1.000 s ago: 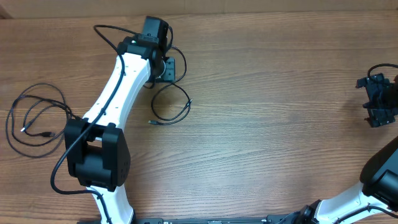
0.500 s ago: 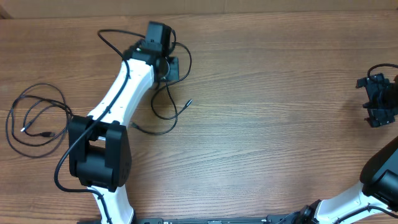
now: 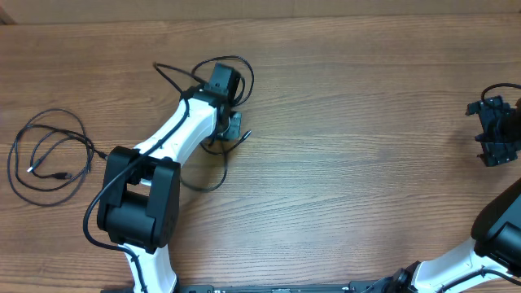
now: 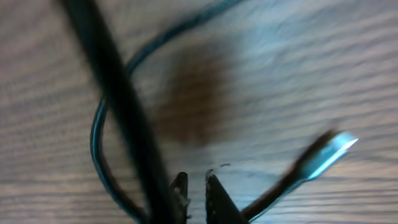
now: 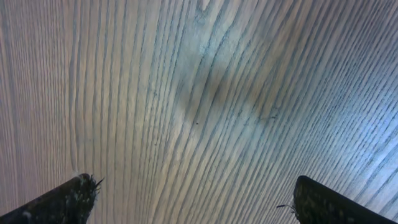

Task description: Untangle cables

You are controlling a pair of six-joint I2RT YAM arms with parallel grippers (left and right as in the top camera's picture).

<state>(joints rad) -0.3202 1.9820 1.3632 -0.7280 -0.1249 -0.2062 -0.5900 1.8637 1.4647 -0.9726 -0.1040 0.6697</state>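
One thin black cable [image 3: 213,184] trails from my left gripper [image 3: 231,127] down across the table, its plug end [image 3: 247,133] just right of the fingers. In the left wrist view the gripper [image 4: 196,186] has its jaws almost together, and the cable [image 4: 96,134] curves in from the left while its plug [image 4: 329,149] sticks out to the right, both strands meeting under the jaws. A second cable [image 3: 49,155] lies in loose loops at the far left. My right gripper [image 3: 495,130] is open and empty at the far right, over bare wood [image 5: 196,199].
The left arm's thick black wire [image 3: 175,81] loops off the wrist near the table's back edge [image 3: 326,15]. It crosses the left wrist view as a blurred dark band [image 4: 118,93]. The left arm's base [image 3: 187,287] stands at the front left.
My left gripper has swung right and toward the front, dragging the cable with it. The loop has stretched out and its tail now lies lower on the table. The right arm has not moved.
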